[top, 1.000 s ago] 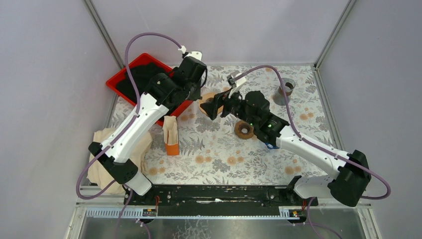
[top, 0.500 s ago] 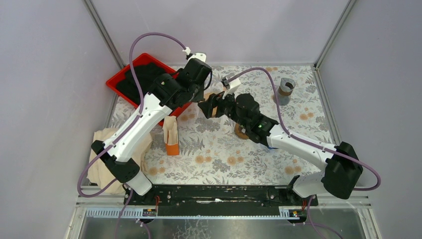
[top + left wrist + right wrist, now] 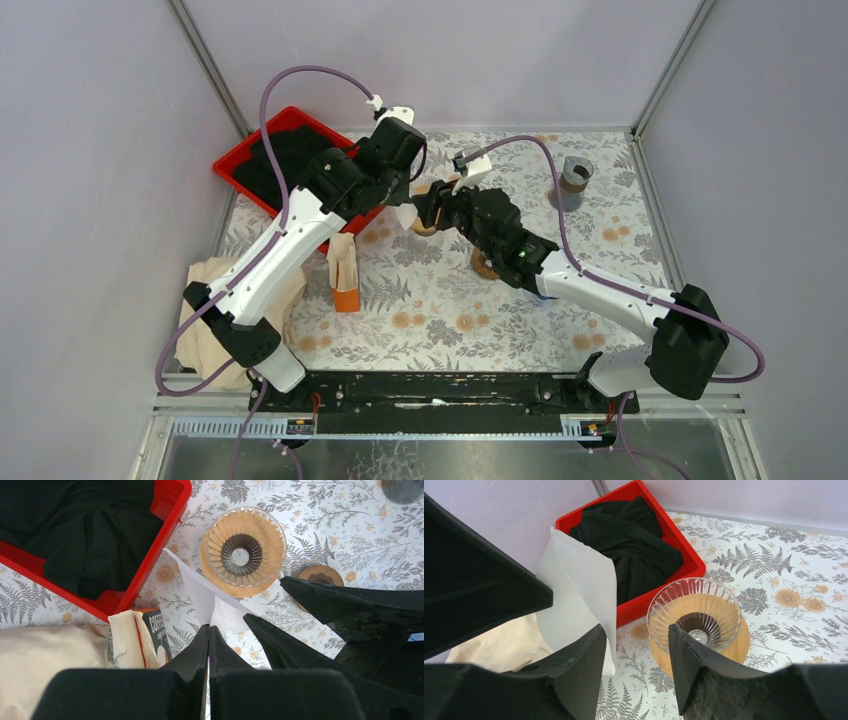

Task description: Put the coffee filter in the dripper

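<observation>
A white paper coffee filter hangs in the air, pinched at its side edge by my left gripper, which is shut on it. The glass dripper stands upright on its wooden base on the patterned mat, just beyond the filter. My right gripper is open. Its left finger lies against the filter, whose edge hangs just inside the gap, and its right finger sits in front of the dripper. From above, both grippers meet over the filter, and the arms largely hide the dripper.
A red tray holding black cloth sits at the back left. An orange filter box stands by the left arm, with a cream cloth beyond it. A brown ring lies under the right arm. A grey cup stands back right.
My right gripper has moved left up to the filter and its jaws have narrowed. The left gripper shifted slightly right with the filter, then held still.
</observation>
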Robot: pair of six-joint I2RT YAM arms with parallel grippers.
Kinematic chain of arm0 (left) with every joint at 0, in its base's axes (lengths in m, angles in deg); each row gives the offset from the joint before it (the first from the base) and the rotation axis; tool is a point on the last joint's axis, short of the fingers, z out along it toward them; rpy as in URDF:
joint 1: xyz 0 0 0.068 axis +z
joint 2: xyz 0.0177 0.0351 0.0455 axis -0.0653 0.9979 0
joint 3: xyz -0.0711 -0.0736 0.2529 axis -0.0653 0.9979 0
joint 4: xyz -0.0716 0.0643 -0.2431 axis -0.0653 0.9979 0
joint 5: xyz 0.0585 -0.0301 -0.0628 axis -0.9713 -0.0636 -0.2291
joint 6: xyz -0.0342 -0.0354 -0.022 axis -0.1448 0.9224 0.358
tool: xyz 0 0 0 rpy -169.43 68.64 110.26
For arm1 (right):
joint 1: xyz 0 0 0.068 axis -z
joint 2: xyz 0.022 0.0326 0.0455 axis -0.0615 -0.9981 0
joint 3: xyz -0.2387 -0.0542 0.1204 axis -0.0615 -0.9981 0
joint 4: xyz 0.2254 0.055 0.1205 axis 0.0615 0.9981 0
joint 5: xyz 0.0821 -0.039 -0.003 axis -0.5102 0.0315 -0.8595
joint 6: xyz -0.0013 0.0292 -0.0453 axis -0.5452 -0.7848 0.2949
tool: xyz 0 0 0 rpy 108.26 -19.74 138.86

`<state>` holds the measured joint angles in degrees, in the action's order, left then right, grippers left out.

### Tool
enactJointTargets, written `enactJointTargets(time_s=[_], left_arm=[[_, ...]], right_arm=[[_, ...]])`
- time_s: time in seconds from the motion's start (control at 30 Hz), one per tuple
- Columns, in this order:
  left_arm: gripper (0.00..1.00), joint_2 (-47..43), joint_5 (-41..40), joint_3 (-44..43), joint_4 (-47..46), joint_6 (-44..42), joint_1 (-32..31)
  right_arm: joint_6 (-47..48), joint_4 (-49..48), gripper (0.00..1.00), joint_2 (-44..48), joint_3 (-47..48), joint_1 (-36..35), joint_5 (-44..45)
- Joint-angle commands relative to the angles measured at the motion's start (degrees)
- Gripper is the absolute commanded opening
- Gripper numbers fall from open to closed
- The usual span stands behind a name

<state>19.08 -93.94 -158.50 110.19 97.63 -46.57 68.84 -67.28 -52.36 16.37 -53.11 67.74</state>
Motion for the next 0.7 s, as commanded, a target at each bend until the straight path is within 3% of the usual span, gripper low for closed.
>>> enactJointTargets(time_s=[0.0,0.67], left_arm=[[0.0,-0.5,-0.5,-0.5,0.6,0.7,-0.4],[0.0,-3.5,2.5,3.7,-3.9,2.5,-0.5]], right_arm=[[1.4,-2.6,0.55,0.6,0.4,-0.5,3.1],[2.9,-4.4,0.5,-1.7,0.2,-0.5,-0.8]])
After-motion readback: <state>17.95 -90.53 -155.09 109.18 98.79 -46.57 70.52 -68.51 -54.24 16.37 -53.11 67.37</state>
